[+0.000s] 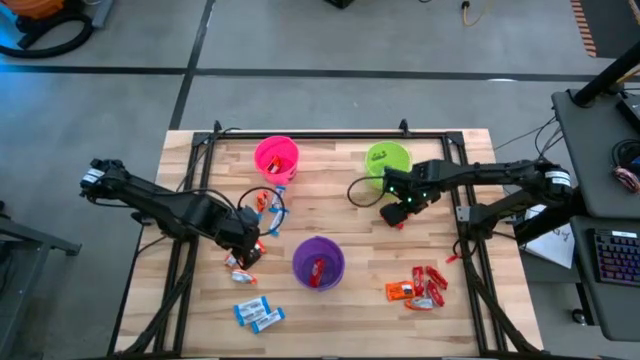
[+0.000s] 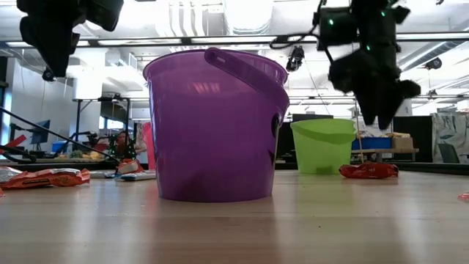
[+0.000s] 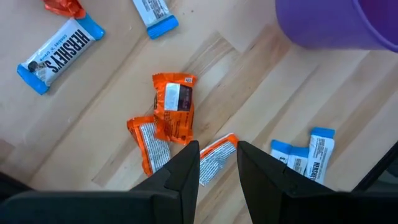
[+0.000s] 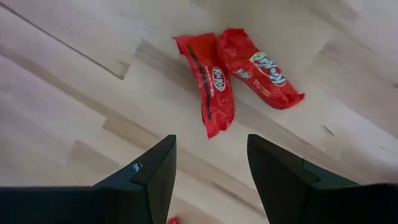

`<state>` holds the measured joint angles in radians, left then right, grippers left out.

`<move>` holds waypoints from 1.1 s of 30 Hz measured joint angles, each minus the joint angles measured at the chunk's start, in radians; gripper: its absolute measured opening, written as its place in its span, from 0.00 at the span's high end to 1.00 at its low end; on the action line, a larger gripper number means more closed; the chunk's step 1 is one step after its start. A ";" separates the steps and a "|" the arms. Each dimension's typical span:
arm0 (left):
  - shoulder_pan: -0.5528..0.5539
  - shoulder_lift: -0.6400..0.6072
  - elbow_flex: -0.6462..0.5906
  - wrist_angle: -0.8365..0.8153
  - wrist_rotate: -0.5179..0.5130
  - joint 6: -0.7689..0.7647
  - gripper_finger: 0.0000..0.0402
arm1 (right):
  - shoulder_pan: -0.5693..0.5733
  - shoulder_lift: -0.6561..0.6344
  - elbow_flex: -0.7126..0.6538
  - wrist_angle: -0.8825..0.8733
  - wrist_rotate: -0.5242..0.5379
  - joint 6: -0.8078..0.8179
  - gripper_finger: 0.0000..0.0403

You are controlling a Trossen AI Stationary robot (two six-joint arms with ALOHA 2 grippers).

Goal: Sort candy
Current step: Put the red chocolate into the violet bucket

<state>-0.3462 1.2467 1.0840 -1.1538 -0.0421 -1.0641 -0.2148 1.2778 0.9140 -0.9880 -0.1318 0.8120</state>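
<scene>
Your left gripper (image 3: 217, 163) is hovering open over orange candies (image 3: 173, 112) at frame centre, your right gripper (image 4: 210, 163) gaping above two red candies (image 4: 211, 87).

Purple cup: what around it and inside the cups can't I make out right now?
- Purple cup, low view: its wall hides the table behind it.
- Green cup, high view: contents too small to identify.
- Pink cup, high view: contents too small to identify.
- Orange candies, left wrist view: left gripper fingers cover the nearest one.
</scene>
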 joint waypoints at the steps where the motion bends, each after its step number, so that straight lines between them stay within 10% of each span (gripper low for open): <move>1: 0.000 -0.003 0.000 0.000 -0.002 0.000 0.77 | 0.004 0.000 -0.027 0.036 0.001 -0.004 0.54; 16: 0.001 -0.007 0.000 0.000 -0.070 0.001 0.77 | 0.083 0.000 -0.238 0.347 0.103 -0.044 0.55; 33: 0.001 -0.008 0.000 0.001 -0.083 0.001 0.77 | 0.089 0.001 -0.298 0.448 0.107 -0.045 0.94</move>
<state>-0.3450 1.2388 1.0840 -1.1530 -0.1248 -1.0634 -0.1261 1.2791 0.6164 -0.5404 -0.0245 0.7674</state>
